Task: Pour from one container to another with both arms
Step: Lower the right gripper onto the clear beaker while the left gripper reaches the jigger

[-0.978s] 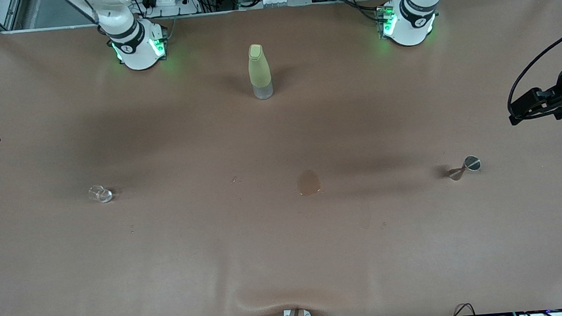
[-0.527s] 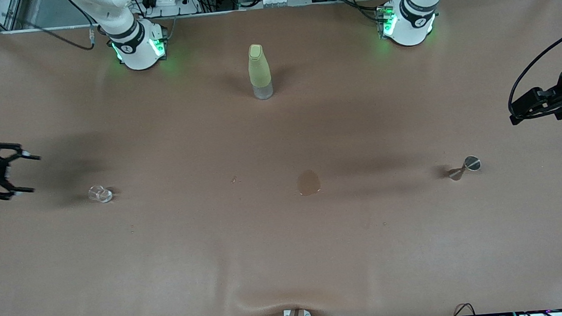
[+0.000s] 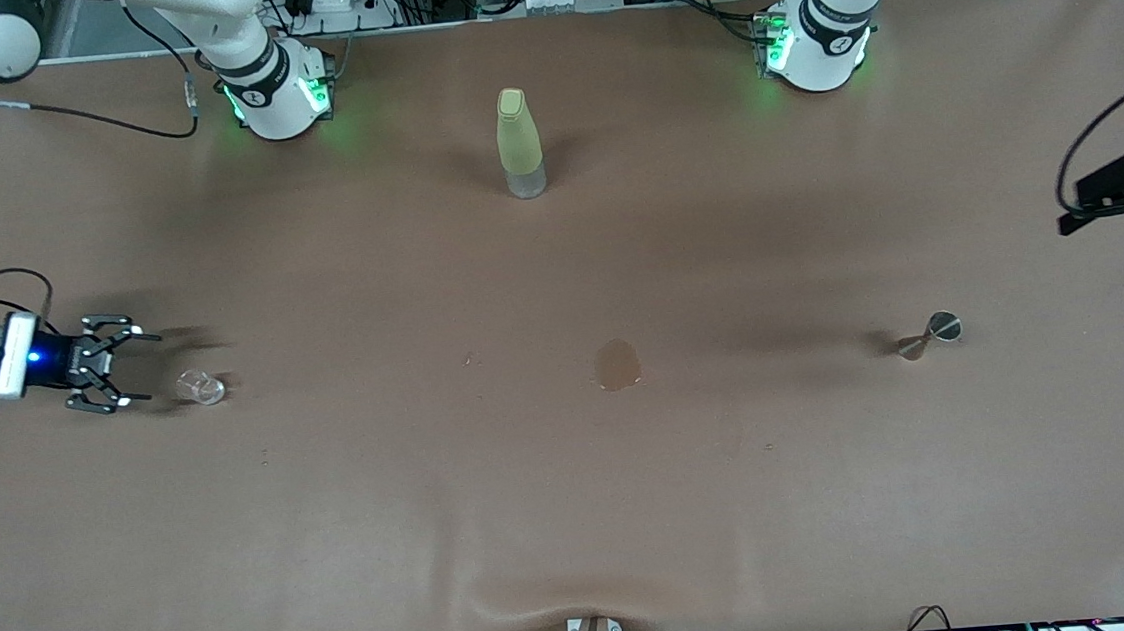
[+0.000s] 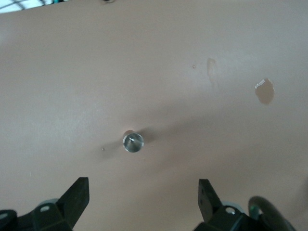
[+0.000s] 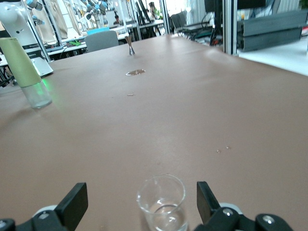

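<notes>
Fingers (image 3: 123,339) spread on the right gripper (image 3: 120,368) beside the cup (image 3: 200,387); centre it first (left gripper (image 3: 1116,212), also spread, is still moving, high above the table).

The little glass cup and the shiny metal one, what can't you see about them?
- Glass cup: its base is cut off by the right wrist view's edge.
- Jigger: too small in the front view to tell if anything is inside.
- Left gripper: its arm is cut off by the front view's edge.
</notes>
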